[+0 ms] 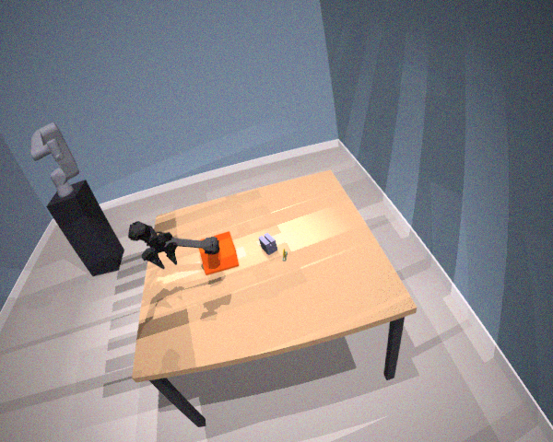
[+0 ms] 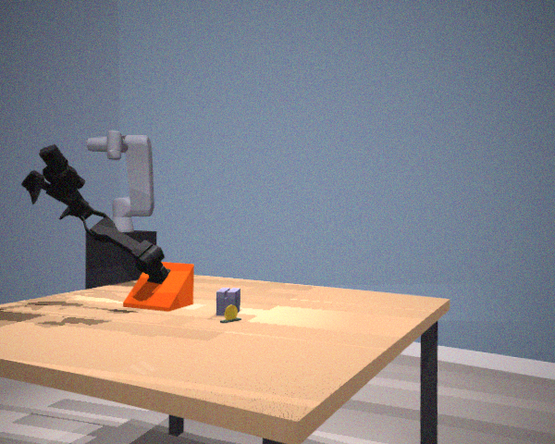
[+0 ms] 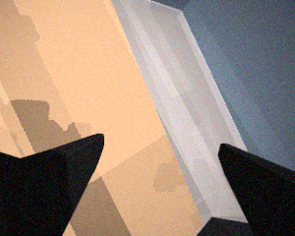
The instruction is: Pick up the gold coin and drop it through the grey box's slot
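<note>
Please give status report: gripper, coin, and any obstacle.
Gripper open, empty, raised at table edge, far from coin. Coin upright in green holder, beside grey box. Orange base sits between arm and coin.

The arm (image 2: 119,240) is matt black throughout, built of blocky, angular links, and rises from an orange wedge-shaped base (image 2: 166,289). Its jaws end in two dark, tapering, pointed fingers with flat faceted faces.
</note>
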`<action>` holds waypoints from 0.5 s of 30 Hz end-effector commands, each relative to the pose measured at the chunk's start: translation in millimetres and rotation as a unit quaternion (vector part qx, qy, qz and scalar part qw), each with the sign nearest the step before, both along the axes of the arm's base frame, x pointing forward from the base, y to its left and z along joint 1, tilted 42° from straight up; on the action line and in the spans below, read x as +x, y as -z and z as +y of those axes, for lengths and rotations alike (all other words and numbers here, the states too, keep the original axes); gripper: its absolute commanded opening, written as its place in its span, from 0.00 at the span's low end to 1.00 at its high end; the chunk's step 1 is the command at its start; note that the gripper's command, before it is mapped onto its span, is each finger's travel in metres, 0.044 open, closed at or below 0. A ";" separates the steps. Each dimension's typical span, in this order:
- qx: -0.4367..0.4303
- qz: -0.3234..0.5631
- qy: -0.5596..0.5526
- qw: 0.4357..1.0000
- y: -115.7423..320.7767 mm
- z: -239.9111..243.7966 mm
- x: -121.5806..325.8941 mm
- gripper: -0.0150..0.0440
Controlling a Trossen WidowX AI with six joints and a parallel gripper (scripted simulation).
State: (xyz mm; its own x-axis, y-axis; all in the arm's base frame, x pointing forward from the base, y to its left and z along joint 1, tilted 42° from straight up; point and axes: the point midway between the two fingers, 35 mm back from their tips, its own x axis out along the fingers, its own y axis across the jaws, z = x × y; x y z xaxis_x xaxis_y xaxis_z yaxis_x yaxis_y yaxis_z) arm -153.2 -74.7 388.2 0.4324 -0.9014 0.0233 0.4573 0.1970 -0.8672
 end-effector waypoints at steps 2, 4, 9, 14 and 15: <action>-0.002 0.003 -0.017 1.000 -2.2 -0.6 8.2 0.84; 0.007 0.001 -0.051 0.999 -9.5 -3.8 31.0 0.75; 0.080 -0.041 -0.066 0.994 -23.9 -15.9 73.9 0.53; 0.176 -0.124 -0.077 0.973 -36.2 -24.0 129.6 0.53; 0.200 -0.138 -0.076 0.967 -37.5 -26.4 144.4 0.53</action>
